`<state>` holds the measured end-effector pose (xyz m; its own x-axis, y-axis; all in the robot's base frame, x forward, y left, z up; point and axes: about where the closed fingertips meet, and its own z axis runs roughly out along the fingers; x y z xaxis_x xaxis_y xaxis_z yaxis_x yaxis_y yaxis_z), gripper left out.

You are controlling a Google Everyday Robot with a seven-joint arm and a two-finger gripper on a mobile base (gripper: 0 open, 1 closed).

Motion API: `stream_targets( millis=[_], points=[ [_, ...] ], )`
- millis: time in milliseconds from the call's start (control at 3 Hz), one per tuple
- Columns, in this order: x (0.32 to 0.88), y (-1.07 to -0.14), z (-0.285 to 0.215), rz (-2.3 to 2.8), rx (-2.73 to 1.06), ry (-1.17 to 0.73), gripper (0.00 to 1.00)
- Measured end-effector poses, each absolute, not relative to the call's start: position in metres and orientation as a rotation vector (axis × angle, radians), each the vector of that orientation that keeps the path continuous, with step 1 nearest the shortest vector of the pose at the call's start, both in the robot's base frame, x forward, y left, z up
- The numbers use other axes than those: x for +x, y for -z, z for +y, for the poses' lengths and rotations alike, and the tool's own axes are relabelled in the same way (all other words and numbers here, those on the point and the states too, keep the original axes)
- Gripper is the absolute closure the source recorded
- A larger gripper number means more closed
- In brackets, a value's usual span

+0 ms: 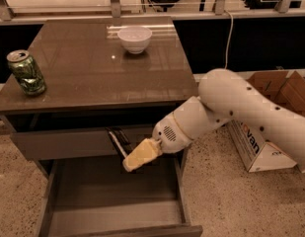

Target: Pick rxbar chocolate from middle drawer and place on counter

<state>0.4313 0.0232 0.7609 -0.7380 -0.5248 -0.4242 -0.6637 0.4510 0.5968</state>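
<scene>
The rxbar chocolate (119, 139) is a thin black bar standing on end, held in my gripper (129, 160) in front of the plain upper drawer front. The gripper's yellowish fingers (142, 153) are shut on the bar's lower end. It hangs above the open middle drawer (112, 194), whose grey floor is bare. The brown glossy counter (88, 68) lies above and behind the gripper. My white arm reaches in from the right.
A green drink can (26, 73) stands at the counter's left edge. A white bowl (134, 37) sits at the back middle. A cardboard box stands on the floor to the right of the cabinet.
</scene>
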Motion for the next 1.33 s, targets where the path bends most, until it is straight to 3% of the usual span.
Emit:
stream_targets(
  millis=[667,1333],
  points=[
    [0.472,-0.842,0.036,2.538,-1.133,-0.997,1.0],
    [0.558,-0.86,0.068,2.715,-0.882,-0.673,1.0]
  ],
)
